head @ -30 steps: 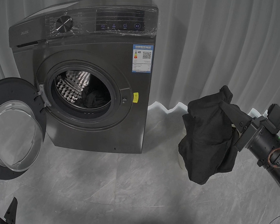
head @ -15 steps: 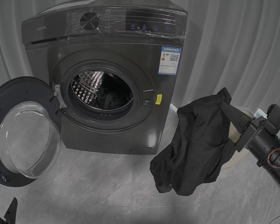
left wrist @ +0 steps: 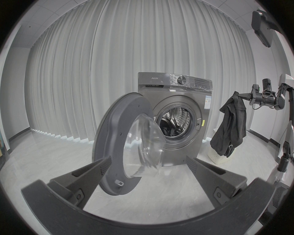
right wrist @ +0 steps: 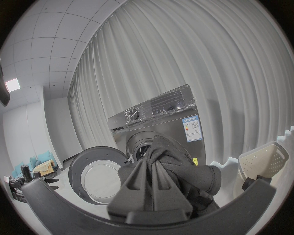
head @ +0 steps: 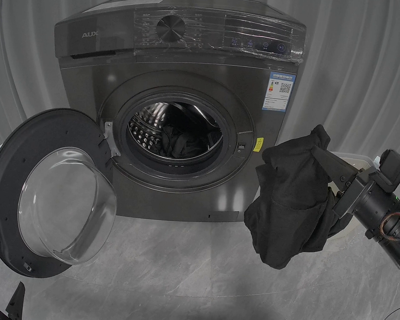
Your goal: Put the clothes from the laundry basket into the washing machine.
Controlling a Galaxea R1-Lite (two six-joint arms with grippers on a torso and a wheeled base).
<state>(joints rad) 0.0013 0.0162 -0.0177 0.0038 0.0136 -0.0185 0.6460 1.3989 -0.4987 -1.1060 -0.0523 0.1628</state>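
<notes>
"Black cloth (head: 294, 199) hangs from our right gripper (head: 323, 150). Do we see what is new?"

"Yes. Our whole view has slid over. The washing machine (head: 180, 73) sat off to our left a moment ago, and now it sits right in the middle. So it is we who have turned, not the machine."

"And the cloth?"

"It swung out low and wide as we turned. Now it hangs in a bunch again, up in the air, off the floor (head: 176, 267) and near the machine's right side."

"Is that good for our job?"

"We think so. The round hole (head: 174, 133) faces us now. The door (head: 17, 184) stands wide open on the left. Some dark clothes (head: 180, 145) lie inside the drum already. This piece is not in yet. We guess we must carry it left and forward to the hole."

"How does our right arm sit?"

"It reaches out from the right side, nearly level. Its two fingers are pressed together on the top of the cloth. They pinch it, and the rest droops down."

"Where is the basket (right wrist: 263, 162)?"

"On the floor behind the cloth, near the machine's right side. Something dark sits at its near edge, maybe more clothes. We cannot tell."

"And our left gripper (head: 3, 276)?"

"Low on our left side, near the open door. Its fingers are spread apart with nothing between them."
</notes>
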